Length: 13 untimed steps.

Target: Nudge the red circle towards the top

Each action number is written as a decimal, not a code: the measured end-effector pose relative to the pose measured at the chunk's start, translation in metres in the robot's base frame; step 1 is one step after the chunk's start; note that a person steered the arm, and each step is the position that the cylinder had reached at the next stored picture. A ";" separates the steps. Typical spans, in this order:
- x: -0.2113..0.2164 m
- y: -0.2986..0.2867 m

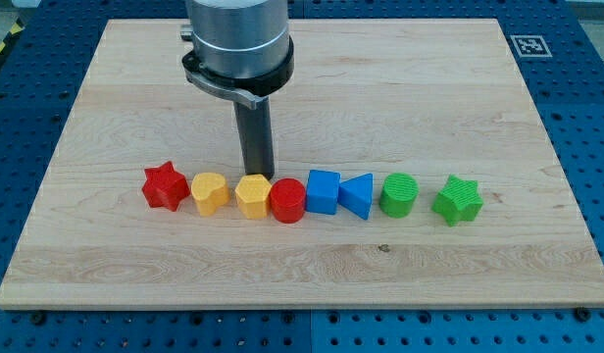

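Note:
The red circle [287, 202] lies in a row of blocks across the lower middle of the wooden board [106, 98]. It touches the yellow hexagon [253, 196] on its left and sits close to the blue cube [324, 191] on its right. My tip [259, 176] is the lower end of the dark rod. It stands just above the row, right behind the yellow hexagon and a little to the upper left of the red circle.
The row also holds a red star [166, 186], a yellow rounded block [211, 193], a blue triangle [358, 194], a green circle [399, 195] and a green star [458, 201]. The arm's grey body [236, 44] hangs over the board's top middle.

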<state>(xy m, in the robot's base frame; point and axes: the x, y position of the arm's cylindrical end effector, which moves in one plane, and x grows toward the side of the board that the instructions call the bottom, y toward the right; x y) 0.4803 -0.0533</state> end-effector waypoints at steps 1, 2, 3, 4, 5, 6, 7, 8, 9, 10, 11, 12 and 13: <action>-0.009 0.002; -0.034 0.052; -0.052 0.122; -0.052 0.202; -0.033 0.283; 0.000 0.338; 0.056 0.315; 0.107 0.270; 0.113 0.192; 0.113 0.102; 0.112 0.021; 0.112 0.015; 0.100 0.015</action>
<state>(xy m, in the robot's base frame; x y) 0.5801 -0.0381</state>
